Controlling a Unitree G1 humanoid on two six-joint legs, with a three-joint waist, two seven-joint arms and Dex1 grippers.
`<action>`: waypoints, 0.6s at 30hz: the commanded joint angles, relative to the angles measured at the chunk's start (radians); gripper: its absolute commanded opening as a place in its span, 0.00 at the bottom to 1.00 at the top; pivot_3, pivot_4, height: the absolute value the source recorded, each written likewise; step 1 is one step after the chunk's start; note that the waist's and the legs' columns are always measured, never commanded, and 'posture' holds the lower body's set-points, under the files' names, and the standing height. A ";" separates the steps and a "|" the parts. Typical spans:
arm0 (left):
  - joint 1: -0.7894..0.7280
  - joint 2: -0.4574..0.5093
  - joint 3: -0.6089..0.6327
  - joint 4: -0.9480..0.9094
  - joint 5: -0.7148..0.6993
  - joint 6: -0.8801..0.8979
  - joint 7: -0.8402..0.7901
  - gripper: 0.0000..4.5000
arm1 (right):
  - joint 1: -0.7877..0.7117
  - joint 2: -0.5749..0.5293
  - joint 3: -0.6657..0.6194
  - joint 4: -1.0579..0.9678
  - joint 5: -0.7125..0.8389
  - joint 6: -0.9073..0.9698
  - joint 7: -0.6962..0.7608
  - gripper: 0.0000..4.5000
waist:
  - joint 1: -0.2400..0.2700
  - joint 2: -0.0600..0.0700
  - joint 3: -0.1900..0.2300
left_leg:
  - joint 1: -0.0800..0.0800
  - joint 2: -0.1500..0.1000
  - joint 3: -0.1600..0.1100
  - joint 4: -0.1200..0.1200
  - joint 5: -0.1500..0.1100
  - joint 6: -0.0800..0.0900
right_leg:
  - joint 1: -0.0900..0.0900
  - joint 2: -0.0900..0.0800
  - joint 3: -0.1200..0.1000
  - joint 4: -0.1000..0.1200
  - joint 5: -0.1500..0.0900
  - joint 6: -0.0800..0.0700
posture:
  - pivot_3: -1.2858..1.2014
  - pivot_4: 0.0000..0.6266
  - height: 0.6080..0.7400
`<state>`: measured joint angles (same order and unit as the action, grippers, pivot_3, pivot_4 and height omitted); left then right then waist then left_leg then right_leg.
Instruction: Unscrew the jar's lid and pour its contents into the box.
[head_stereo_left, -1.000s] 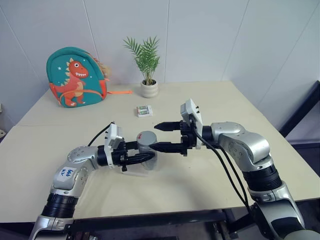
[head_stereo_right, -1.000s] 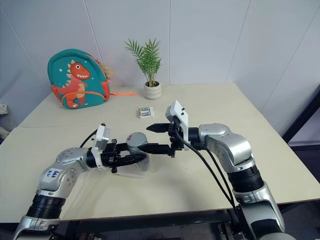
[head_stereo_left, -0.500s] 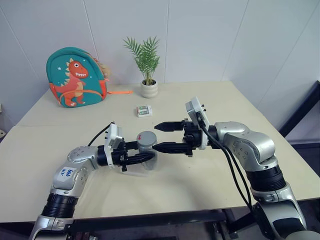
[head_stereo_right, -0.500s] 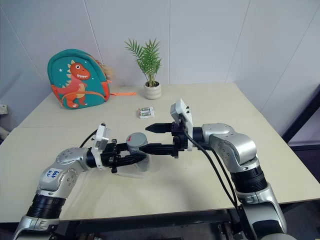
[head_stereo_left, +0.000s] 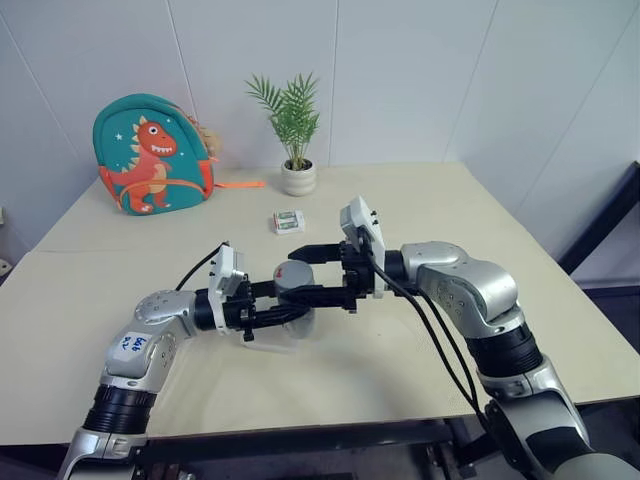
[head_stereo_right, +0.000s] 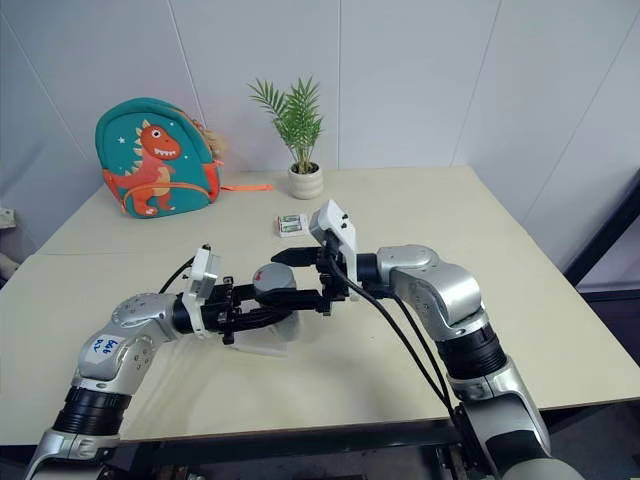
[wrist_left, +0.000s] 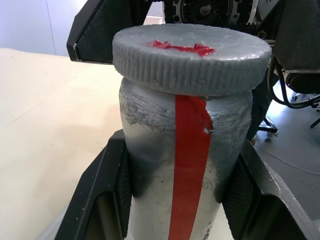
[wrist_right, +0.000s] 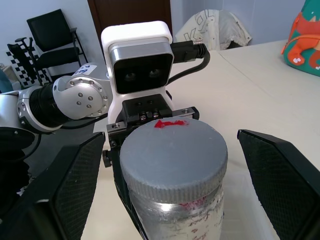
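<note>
At the far left of the table (head_stereo_left: 90, 330) you have the dinosaur backpack (head_stereo_left: 150, 155) standing against the wall, well apart from the work. Moving right, your left gripper (head_stereo_left: 290, 305) reaches in level from the left and is clenched around the body of the jar (wrist_left: 182, 165); in the left wrist view its two black fingers (wrist_left: 107, 195) press against the jar's sides just under the lid. The jar stands upright in that grip, a red stripe running down its silvery side, held over the box (head_stereo_right: 262, 343), whose clear plastic edge shows on the table just below it. The lid (wrist_right: 172, 155) is grey, ribbed round its rim, marked with a red smear on top, and sits on the jar.

Further right, your right gripper (head_stereo_left: 305, 272) comes in level from the right with its fingers spread wide, one finger (wrist_right: 277, 175) on each side of the lid and neither touching it. Behind the jar lie a small white-and-green packet (head_stereo_left: 289, 221) and, beyond it, a potted plant (head_stereo_left: 295, 130) near the wall.
</note>
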<state>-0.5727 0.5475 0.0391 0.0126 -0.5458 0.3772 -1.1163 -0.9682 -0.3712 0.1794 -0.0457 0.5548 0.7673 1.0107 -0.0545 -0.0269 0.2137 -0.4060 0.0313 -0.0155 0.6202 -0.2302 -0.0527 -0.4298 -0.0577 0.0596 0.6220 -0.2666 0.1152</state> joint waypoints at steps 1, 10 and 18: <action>-0.018 0.005 0.014 -0.023 -0.007 -0.013 -0.003 0.43 | -0.027 0.012 -0.006 -0.010 -0.001 -0.021 0.003 0.99 | 0.000 0.000 0.000 | 0.000 0.000 0.000 0.000 0.000 0.000 | 0.000 0.000 0.000 0.000 0.000 0.000 | 0.52 0.24 1.00; -0.017 0.005 0.015 -0.025 -0.008 -0.015 -0.003 0.43 | -0.032 0.027 -0.014 0.009 -0.010 -0.029 0.005 0.95 | 0.000 0.000 0.000 | 0.000 0.000 0.000 0.000 0.000 0.000 | 0.000 0.000 0.000 0.000 0.000 0.000 | 0.52 0.24 1.00; -0.017 0.008 0.016 -0.024 -0.008 -0.013 -0.003 0.43 | -0.028 0.043 -0.040 -0.012 0.030 -0.013 0.015 0.57 | -0.001 0.000 0.000 | 0.000 0.000 0.000 0.000 0.000 0.000 | 0.000 0.000 0.000 0.000 0.000 0.000 | 0.52 0.24 1.00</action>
<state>-0.5755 0.5476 0.0401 0.0125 -0.5460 0.3744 -1.1159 -0.9718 -0.3410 0.1742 -0.0245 0.5430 0.7595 1.0187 -0.0550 -0.0269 0.2137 -0.4059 0.0313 -0.0155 0.6203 -0.2302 -0.0526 -0.4298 -0.0577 0.0596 0.6222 -0.2666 0.1152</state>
